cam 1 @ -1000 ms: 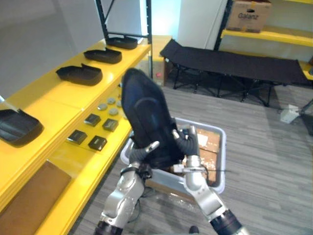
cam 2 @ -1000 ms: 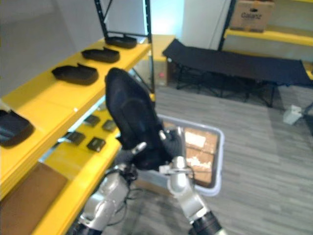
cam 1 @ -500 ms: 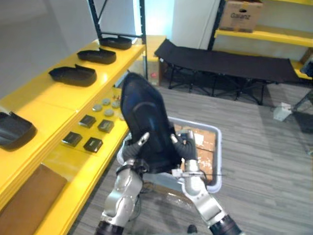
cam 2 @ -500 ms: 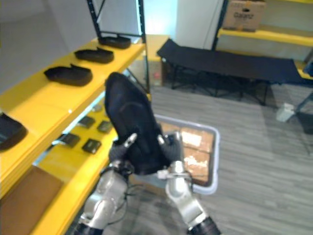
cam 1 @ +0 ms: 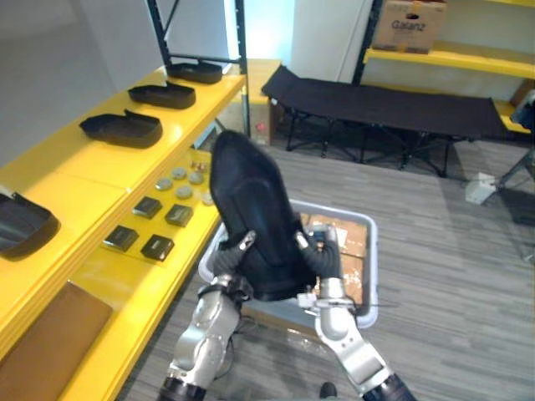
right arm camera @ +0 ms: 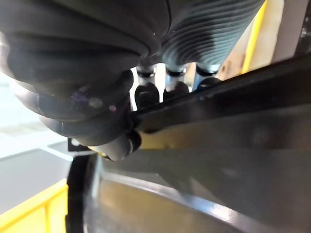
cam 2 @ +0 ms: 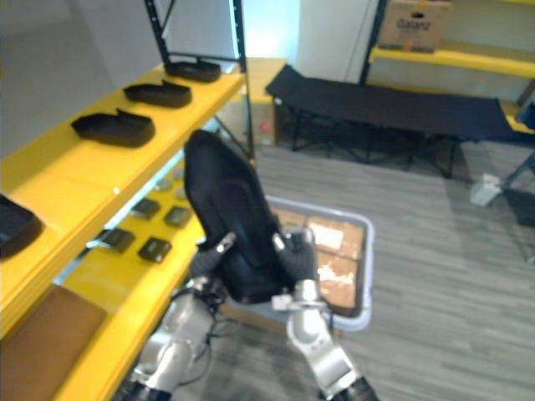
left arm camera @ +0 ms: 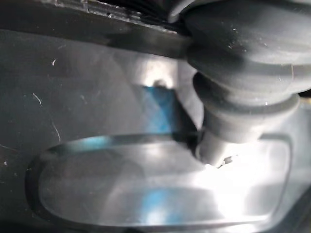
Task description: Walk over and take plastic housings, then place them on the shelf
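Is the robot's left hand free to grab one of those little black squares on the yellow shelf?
Probably not right now. The left hand and right hand both grip the big black housing, so it is busy, though the black squares lie near that side.

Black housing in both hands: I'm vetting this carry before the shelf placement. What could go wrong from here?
The black housing stands tall, pinched only at its lower end by the left hand and right hand; it might tip or slip into the grey bin below. The top shelf already carries other housings; setting this one down could knock a neighbour.
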Controlling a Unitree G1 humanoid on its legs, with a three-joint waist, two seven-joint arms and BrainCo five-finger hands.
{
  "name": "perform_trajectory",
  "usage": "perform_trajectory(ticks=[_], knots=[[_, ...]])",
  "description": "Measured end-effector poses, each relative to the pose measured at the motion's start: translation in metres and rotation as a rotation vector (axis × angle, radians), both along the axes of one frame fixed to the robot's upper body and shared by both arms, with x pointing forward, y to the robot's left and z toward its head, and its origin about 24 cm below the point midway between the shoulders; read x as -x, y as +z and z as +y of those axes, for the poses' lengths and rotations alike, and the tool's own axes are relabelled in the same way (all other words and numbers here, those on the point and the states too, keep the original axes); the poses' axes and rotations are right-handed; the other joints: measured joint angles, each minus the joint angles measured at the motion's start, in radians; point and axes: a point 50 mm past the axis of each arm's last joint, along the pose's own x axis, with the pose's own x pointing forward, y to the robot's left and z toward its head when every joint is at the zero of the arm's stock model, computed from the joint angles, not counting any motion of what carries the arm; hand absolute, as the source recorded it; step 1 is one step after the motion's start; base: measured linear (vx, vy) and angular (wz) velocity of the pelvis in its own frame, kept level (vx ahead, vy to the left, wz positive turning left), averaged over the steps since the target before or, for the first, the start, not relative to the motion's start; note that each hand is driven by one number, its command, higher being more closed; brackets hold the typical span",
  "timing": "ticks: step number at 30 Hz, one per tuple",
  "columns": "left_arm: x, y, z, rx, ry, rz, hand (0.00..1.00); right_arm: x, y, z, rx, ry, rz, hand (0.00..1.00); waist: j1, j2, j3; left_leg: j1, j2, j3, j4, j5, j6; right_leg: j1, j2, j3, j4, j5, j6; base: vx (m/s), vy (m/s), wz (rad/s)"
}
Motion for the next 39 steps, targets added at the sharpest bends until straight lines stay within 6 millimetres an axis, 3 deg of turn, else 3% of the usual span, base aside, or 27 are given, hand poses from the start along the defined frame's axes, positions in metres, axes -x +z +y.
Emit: perform_trajectory(ticks=[15,19,24,30,39], knots=[[0.01,-0.007,-0.005,-0.084,-0.014,-0.01,1.0,0.004,-0.002,-0.003,-0.09,0.028,0.024,0.0,-0.008,0.0,-0.002,-0.005,-0.001,-0.002,0.002,0.0,0.0,-0.003,-0.001,0.0,0.0,0.002,0.001,0.0,0.0,0.0],[0.01,-0.001,-0.007,-0.222,0.02,-0.067,1.0,0.007,-0.005,-0.007,-0.178,0.033,0.039,0.0,-0.008,0.0,-0.002,-0.005,-0.001,-0.002,0.002,0.0,0.0,-0.002,-0.001,0.0,0.0,0.003,0.001,0.0,0.0,0.0],[0.011,0.011,0.0,-0.498,0.171,-0.162,1.0,0.012,0.003,-0.015,-0.411,0.004,-0.02,0.0,-0.009,0.002,-0.006,-0.004,-0.001,-0.002,0.002,0.0,0.0,-0.001,-0.001,0.0,0.0,0.003,0.001,0.0,0.0,0.0],[0.02,0.004,0.025,-0.661,0.372,-0.126,1.0,0.022,0.011,-0.053,-0.602,-0.223,-0.118,0.0,-0.022,0.008,-0.019,0.013,0.001,0.023,-0.007,-0.003,0.0,-0.001,0.003,0.026,0.0,0.002,0.001,-0.01,0.001,-0.12],[0.022,0.01,0.044,-0.646,0.495,-0.135,1.0,0.051,-0.027,-0.105,-0.507,-0.478,0.091,0.0,-0.037,0.016,-0.017,0.03,0.01,0.08,-0.004,-0.021,-0.001,-0.022,0.019,0.081,-0.014,0.005,-0.007,0.0,0.008,-0.18]])
